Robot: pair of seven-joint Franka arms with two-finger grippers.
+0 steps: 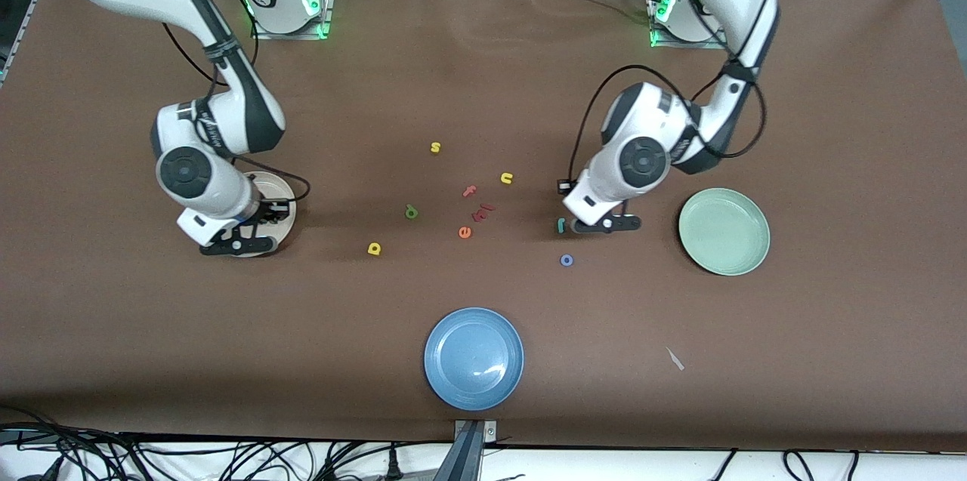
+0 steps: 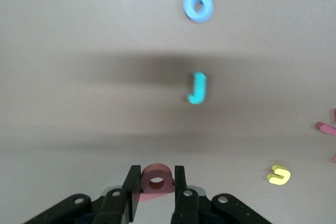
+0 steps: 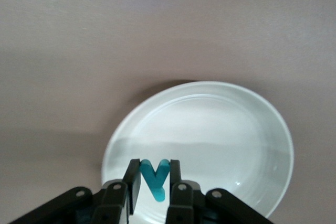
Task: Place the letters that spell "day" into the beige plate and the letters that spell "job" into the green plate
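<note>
"Blue plate (image 1: 473, 358) nearest the front camera, at six o'clock on the table (twelve points toward the arm bases). What comes next?"

"The blue o (image 1: 566, 260) at about four o'clock, lying flat on the brown table (image 1: 831, 126). The yellow a (image 1: 374, 248) is at eight. Neither is in a plate."

"And farther in?"

"The orange e (image 1: 464, 232) is near the middle. The teal j (image 1: 560, 225) is on the table at twelve o'clock from the o. The dark green d (image 1: 411, 212) is at one o'clock from the a."

"Where are the grippers?"

"The left gripper (image 2: 156, 174) is over bare table just beside the j, with the green plate (image 1: 724, 231) at its three o'clock. Its fingers are narrowed onto the salmon-pink b (image 2: 156, 183) (the loop shows between the pads)."

"So the green plate holds nothing?"

"Nothing that I can see."

"And the right one?"

"The right gripper (image 3: 154, 169) is over the beige plate (image 3: 210, 124) at nine o'clock. It is pinching the teal y (image 3: 155, 186) upright above the plate's rim, so the letter isn't down."

"What's farthest?"

"The pink f (image 1: 470, 191), the yellow u (image 1: 506, 178) at its two o'clock, and last the yellow s (image 1: 435, 147) at eleven."
</note>
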